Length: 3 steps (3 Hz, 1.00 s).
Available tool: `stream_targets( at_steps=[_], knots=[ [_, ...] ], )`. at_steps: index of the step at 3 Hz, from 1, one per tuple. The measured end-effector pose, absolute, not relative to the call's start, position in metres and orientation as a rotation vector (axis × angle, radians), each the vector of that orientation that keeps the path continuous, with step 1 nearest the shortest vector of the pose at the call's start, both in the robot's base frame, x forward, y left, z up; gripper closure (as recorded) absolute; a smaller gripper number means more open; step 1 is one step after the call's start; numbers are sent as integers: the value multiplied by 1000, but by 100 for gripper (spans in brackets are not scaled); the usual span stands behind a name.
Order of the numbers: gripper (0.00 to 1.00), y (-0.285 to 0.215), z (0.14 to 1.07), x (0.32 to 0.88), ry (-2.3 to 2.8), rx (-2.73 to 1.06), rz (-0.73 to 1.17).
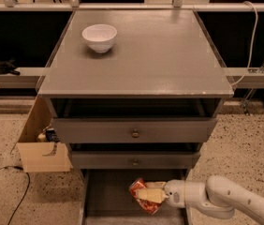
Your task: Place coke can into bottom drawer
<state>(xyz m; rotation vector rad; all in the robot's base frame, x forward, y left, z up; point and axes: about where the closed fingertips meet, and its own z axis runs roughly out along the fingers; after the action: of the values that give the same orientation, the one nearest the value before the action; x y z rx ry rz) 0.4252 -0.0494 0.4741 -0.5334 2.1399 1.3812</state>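
The coke can (139,192), red-orange, lies tilted between my gripper's (147,195) fingers. The gripper is shut on it and holds it low inside the bottom drawer (111,191), which is pulled open at the foot of the grey cabinet. My white arm (225,201) reaches in from the lower right. I cannot tell whether the can touches the drawer floor.
A white bowl (99,37) stands on the cabinet top (169,55) at the back left. Two upper drawers with round knobs (135,133) are shut. A cardboard box (40,144) stands left of the cabinet, and a black cable (15,196) lies on the floor.
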Motion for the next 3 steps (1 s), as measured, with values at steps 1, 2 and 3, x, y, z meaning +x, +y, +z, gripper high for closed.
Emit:
stream_targets(
  at_steps=[1,2,3],
  knots=[
    [100,-36,466,430,2166,-564,1361],
    [100,-27,426,436,2246,-548,1322],
    [100,-28,394,443,2302,-499,1294]
  ],
)
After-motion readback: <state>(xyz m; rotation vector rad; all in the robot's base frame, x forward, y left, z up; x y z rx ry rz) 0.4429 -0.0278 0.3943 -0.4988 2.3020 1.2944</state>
